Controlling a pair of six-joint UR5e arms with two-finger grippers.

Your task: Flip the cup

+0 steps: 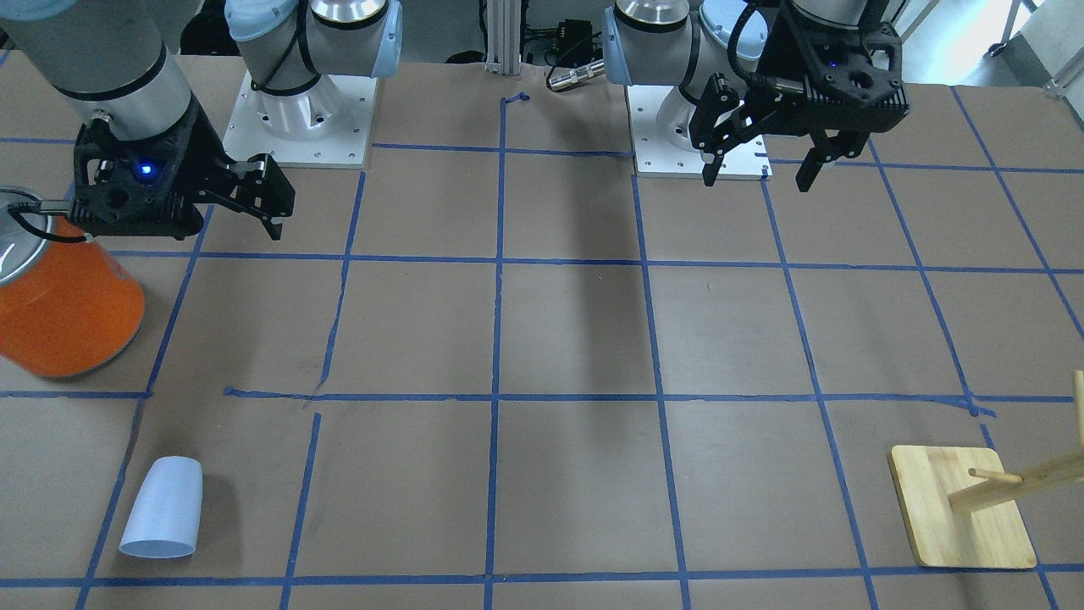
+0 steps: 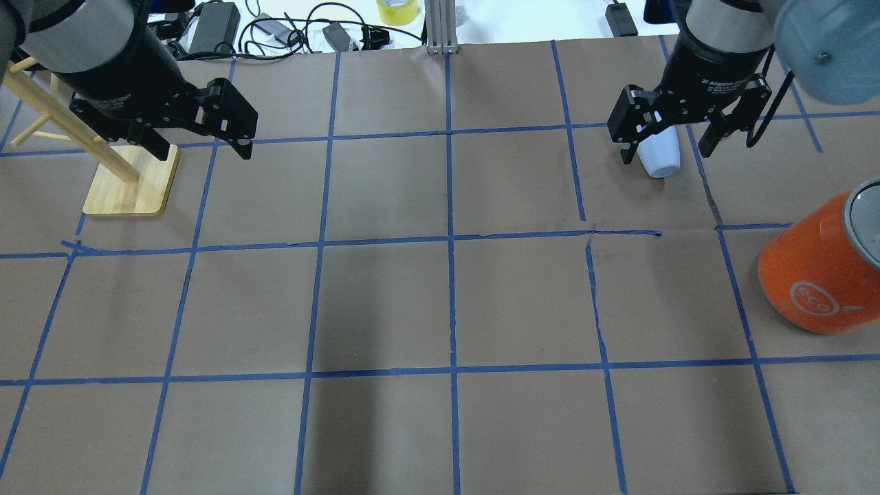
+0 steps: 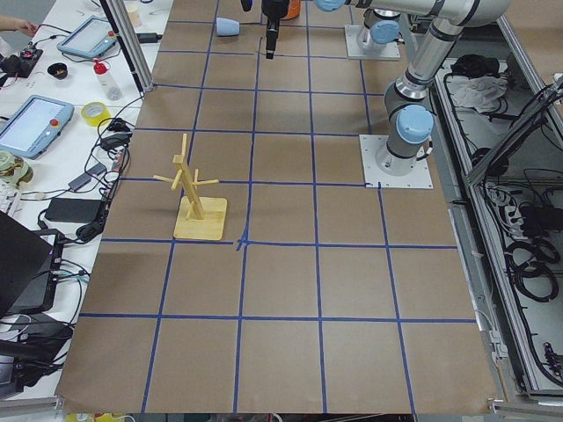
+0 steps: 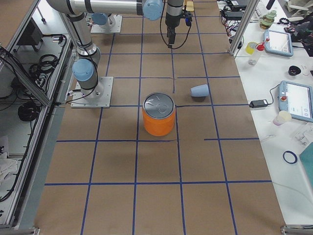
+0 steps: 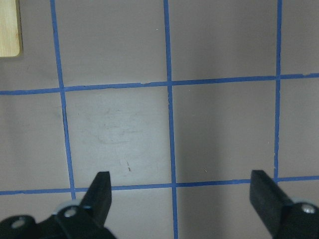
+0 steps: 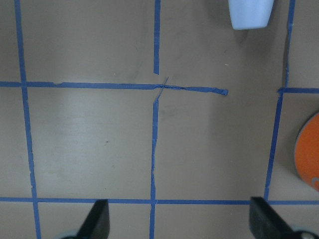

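Observation:
The cup (image 1: 165,508) is a small pale blue-white tumbler lying on its side on the brown paper, far from the robot on its right side. It also shows in the overhead view (image 2: 661,159), the right side view (image 4: 199,91) and at the top edge of the right wrist view (image 6: 249,12). My right gripper (image 2: 667,151) is open and empty, held high above the table, with the cup beyond its fingers; it also shows in the front view (image 1: 267,207). My left gripper (image 1: 759,176) is open and empty, high over bare paper (image 5: 182,184).
A large orange can (image 1: 63,313) with a silver top stands near the right arm, also in the overhead view (image 2: 818,275). A wooden peg stand (image 1: 961,508) stands on the left side, close to the left gripper in the overhead view (image 2: 130,182). Blue tape grids the paper.

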